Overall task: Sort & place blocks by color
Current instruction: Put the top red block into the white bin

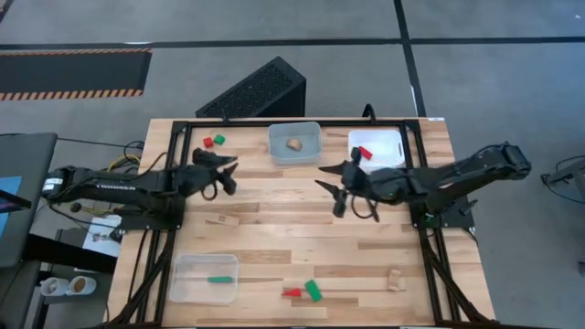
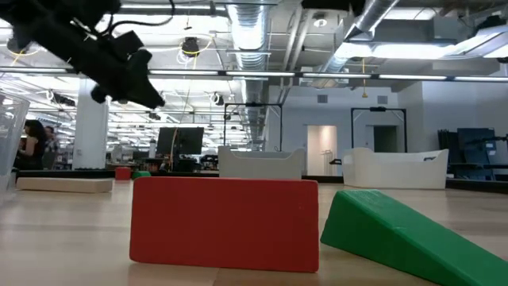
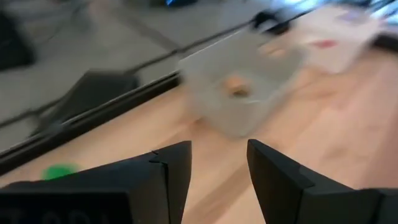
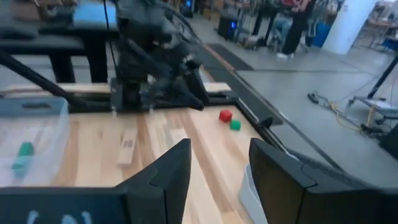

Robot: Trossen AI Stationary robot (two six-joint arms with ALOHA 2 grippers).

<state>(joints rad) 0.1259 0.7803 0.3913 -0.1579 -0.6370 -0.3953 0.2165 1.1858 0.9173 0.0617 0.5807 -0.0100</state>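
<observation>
Both grippers hang open above the table's middle and hold nothing. In the high view my left gripper is left of centre and my right gripper right of centre, facing each other. A red block and a green block lie near the far left edge. A wood bar rests flat below the left gripper. A red bar, a green wedge and a wood block lie near the near edge. The left wrist view shows open fingers, and the right wrist view does too.
Three bins stand on the table. The far middle bin holds a wood block, the far right bin a red block, and the near left bin a green bar. A black frame runs along the table's sides. A dark box sits beyond the far edge.
</observation>
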